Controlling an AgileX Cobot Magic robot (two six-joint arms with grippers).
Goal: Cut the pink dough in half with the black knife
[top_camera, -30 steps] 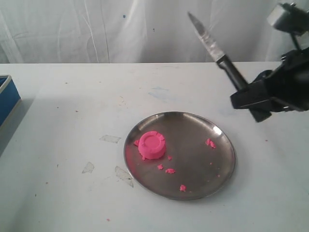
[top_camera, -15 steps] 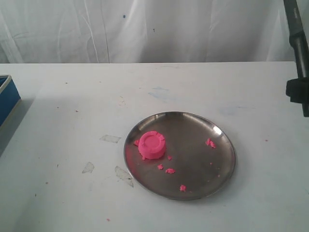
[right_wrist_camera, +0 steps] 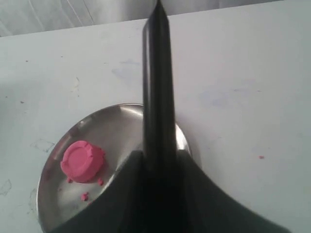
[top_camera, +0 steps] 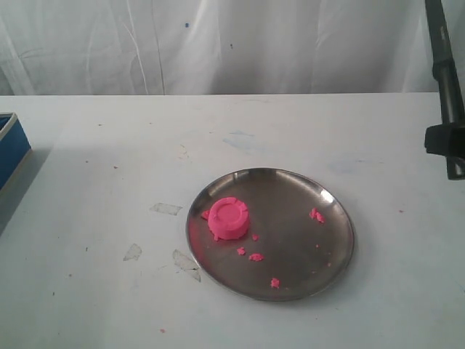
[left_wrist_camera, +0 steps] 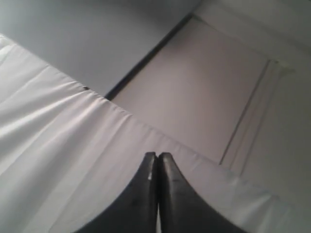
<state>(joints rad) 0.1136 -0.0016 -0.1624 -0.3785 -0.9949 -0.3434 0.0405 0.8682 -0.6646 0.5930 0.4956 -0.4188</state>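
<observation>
exterior view: right end effector [top_camera: 446,142] gripping black knife [top_camera: 450,93], swung upright to edge; left end effector [left_wrist_camera: 157,162] closed.

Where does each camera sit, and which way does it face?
Exterior: off the arms, looking down over the white table at the steel plate and pink dough; only the right gripper holding the black knife shows.
Left wrist: on the left arm, facing white cloth, no table in sight; the shut left gripper shows.
Right wrist: on the right arm, looking down along the knife at plate and dough; jaws clamp the knife.
Shared: exterior and right wrist both show plate, dough, knife.
</observation>
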